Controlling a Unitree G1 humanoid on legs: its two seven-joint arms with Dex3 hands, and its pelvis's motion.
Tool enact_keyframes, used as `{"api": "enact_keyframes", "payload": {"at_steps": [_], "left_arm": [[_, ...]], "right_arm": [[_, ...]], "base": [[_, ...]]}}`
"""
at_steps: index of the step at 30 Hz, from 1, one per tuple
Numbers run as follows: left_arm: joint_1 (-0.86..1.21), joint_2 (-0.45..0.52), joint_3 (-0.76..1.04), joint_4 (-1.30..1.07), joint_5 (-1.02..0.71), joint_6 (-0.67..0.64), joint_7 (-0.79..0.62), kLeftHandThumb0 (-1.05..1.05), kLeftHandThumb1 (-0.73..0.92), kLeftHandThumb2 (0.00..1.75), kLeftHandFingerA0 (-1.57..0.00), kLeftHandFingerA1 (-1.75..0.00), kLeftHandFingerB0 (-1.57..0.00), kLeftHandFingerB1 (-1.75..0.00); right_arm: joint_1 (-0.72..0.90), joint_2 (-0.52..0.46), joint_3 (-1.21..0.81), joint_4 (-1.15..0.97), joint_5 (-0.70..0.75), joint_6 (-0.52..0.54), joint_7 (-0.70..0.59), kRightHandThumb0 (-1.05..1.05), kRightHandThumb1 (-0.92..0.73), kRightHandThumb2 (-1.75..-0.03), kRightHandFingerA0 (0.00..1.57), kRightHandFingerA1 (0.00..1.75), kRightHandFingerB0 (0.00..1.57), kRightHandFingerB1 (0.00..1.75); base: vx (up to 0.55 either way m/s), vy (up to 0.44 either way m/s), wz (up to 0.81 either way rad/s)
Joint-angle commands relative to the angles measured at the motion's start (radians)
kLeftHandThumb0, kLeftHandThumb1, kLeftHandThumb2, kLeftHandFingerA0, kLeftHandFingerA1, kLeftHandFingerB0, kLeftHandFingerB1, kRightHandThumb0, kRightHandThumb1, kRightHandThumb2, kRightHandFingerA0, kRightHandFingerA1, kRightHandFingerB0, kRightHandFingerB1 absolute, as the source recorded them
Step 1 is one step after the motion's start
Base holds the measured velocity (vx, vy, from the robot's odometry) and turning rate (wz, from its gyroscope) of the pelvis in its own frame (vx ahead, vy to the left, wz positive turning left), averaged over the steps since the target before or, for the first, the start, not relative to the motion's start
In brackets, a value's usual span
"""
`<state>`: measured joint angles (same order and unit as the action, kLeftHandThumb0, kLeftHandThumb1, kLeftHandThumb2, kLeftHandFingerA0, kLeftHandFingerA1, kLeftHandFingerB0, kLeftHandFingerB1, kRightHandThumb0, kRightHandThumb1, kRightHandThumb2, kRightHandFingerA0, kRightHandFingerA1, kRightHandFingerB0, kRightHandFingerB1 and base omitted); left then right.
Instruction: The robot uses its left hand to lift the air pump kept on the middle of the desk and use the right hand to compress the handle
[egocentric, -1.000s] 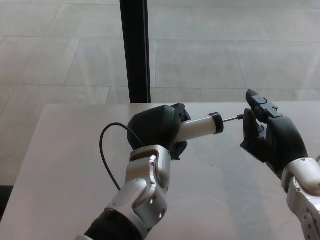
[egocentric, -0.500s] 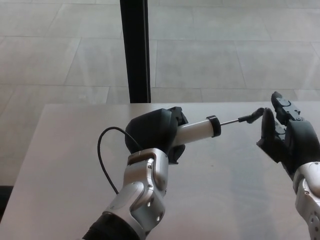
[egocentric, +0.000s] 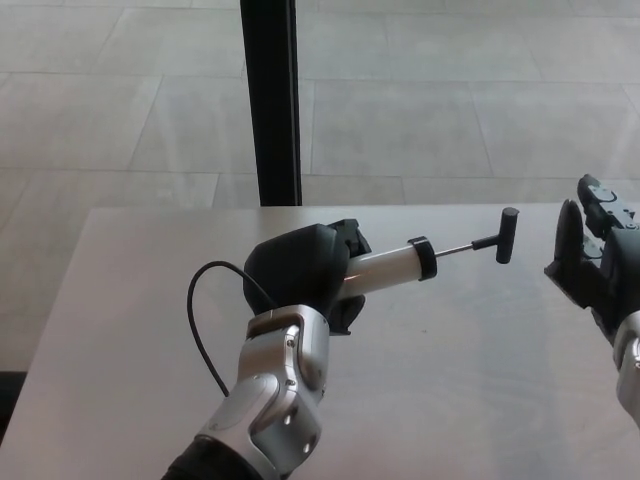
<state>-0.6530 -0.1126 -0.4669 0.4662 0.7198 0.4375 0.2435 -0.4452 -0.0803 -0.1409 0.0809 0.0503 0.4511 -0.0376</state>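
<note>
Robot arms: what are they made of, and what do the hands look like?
Both forearms wear glossy silver-grey shells with small round screw holes. The left hand is a bulky matte black shape; the right hand is black too, with thick blocky fingers. Black material shows below the left forearm's shell.

We see a pale grey desk filling the lower half. Beyond its far edge lies a floor of large light tiles, and a black upright post rises just behind that edge.
</note>
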Motion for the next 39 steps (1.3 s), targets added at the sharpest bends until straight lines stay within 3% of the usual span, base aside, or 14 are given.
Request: {"api": "enact_keyframes", "payload": {"at_steps": [1, 4, 6, 9, 11, 12, 13, 14, 17, 19, 20, 27, 28, 39], "left_arm": [[0.006, 0.003, -0.004, -0.013, -0.01, -0.019, -0.004, -0.21, 0.7, 0.74, -0.87, -1.66, -0.78, -0.76], [-0.003, -0.012, 0.001, -0.022, -0.014, -0.015, 0.004, -0.13, 0.62, 0.8, -0.88, -1.61, -0.78, -0.74], [-0.005, -0.03, 0.014, -0.033, -0.029, -0.009, 0.004, -0.17, 0.63, 0.85, -0.83, -1.72, -0.71, -1.27], [-0.008, -0.052, 0.022, -0.042, -0.036, 0.004, -0.001, -0.18, 0.62, 0.89, -0.83, -1.75, -0.68, -1.57], [-0.006, -0.068, 0.03, -0.059, -0.044, 0.012, -0.004, -0.18, 0.62, 0.9, -0.82, -1.75, -0.68, -1.52], [0.0, -0.071, 0.038, -0.065, -0.057, -0.005, -0.003, -0.15, 0.62, 0.88, -0.86, -1.72, -0.75, -0.76], [0.0, -0.073, 0.038, -0.066, -0.057, -0.004, -0.003, -0.2, 0.62, 0.89, -0.85, -1.71, -0.74, -1.04], [0.0, -0.077, 0.039, -0.074, -0.057, 0.003, -0.009, -0.22, 0.66, 0.86, -0.86, -1.67, -0.76, -0.78], [0.009, -0.103, 0.061, -0.113, -0.086, 0.022, -0.03, -0.28, 0.56, 1.0, -1.15, -1.3, -0.68, -0.74], [0.012, -0.105, 0.066, -0.122, -0.094, -0.001, -0.029, -0.17, 0.67, 0.78, -0.84, -1.7, -0.73, -1.28], [0.013, -0.1, 0.059, -0.128, -0.092, -0.015, -0.03, -0.15, 0.65, 0.8, -0.84, -1.58, -0.78, -1.03], [0.001, -0.085, 0.067, -0.118, -0.103, 0.005, -0.059, -0.14, 0.73, 0.72, -0.85, -1.56, -0.76, -0.82], [0.0, -0.082, 0.073, -0.119, -0.107, 0.012, -0.067, -0.14, 0.77, 0.71, -0.87, -1.61, -0.72, -1.08], [0.049, 0.054, 0.042, -0.157, -0.064, -0.048, -0.086, -0.15, 0.5, 1.16, -0.92, -1.75, -0.75, -1.63]], "right_arm": [[-0.042, -0.041, -0.006, 0.059, 0.005, -0.032, 0.03, -1.04, -0.92, -0.89, 0.0, 0.0, 0.0, 0.0], [-0.096, -0.043, -0.024, 0.147, 0.05, -0.104, 0.089, -1.01, -0.92, -0.94, 0.0, 0.0, 0.0, 0.0], [-0.117, -0.036, -0.033, 0.189, 0.073, -0.151, 0.12, -1.05, -0.92, -0.84, 0.0, 0.0, 0.0, 0.0], [-0.141, -0.036, -0.042, 0.251, 0.091, -0.212, 0.159, -1.05, -0.92, -0.87, 0.0, 0.0, 0.0, 0.0], [-0.159, -0.039, -0.042, 0.287, 0.098, -0.226, 0.183, -1.04, -0.92, -0.92, 0.0, 0.0, 0.0, 0.0], [-0.164, -0.036, -0.045, 0.292, 0.105, -0.222, 0.187, -1.04, -0.92, -0.88, 0.0, 0.0, 0.0, 0.0], [-0.168, -0.034, -0.047, 0.3, 0.108, -0.224, 0.186, -1.04, -0.92, -0.9, 0.0, 0.0, 0.0, 0.0], [-0.168, -0.03, -0.049, 0.302, 0.112, -0.225, 0.187, -1.01, -0.92, -0.96, 0.0, 0.0, 0.0, 0.0], [-0.156, -0.011, -0.054, 0.297, 0.129, -0.234, 0.194, -1.01, -0.92, -0.97, 0.0, 0.0, 0.0, 0.0], [-0.148, -0.007, -0.051, 0.29, 0.131, -0.234, 0.199, -1.01, -0.92, -0.97, 0.0, 0.0, 0.0, 0.0], [-0.141, -0.004, -0.048, 0.28, 0.133, -0.228, 0.2, -0.99, -0.92, -0.99, 0.0, 0.0, 0.0, 0.0], [-0.086, 0.027, -0.025, 0.165, 0.141, -0.191, 0.189, -0.98, -0.92, -0.94, 0.0, 0.0, 0.0, 0.0], [-0.081, 0.026, -0.018, 0.15, 0.142, -0.182, 0.194, -0.99, -0.92, -1.01, 0.0, 0.0, 0.0, 0.0], [-0.024, -0.108, 0.03, 0.055, 0.119, -0.181, 0.281, -1.01, -0.92, -0.99, 0.0, 0.0, 0.0, 0.0]], "base": [[0.0, 0.0, 0.0], [0.0, 0.0, 0.0], [0.0, 0.0, 0.0], [0.0, 0.0, 0.0], [0.0, 0.0, 0.0], [0.0, 0.0, 0.0], [0.0, 0.0, 0.0], [0.0, 0.0, 0.0], [0.0, 0.0, 0.0], [0.0, 0.0, 0.0], [0.0, 0.0, 0.0], [0.0, 0.0, 0.0], [0.0, 0.0, 0.0], [0.0, 0.0, 0.0]]}}
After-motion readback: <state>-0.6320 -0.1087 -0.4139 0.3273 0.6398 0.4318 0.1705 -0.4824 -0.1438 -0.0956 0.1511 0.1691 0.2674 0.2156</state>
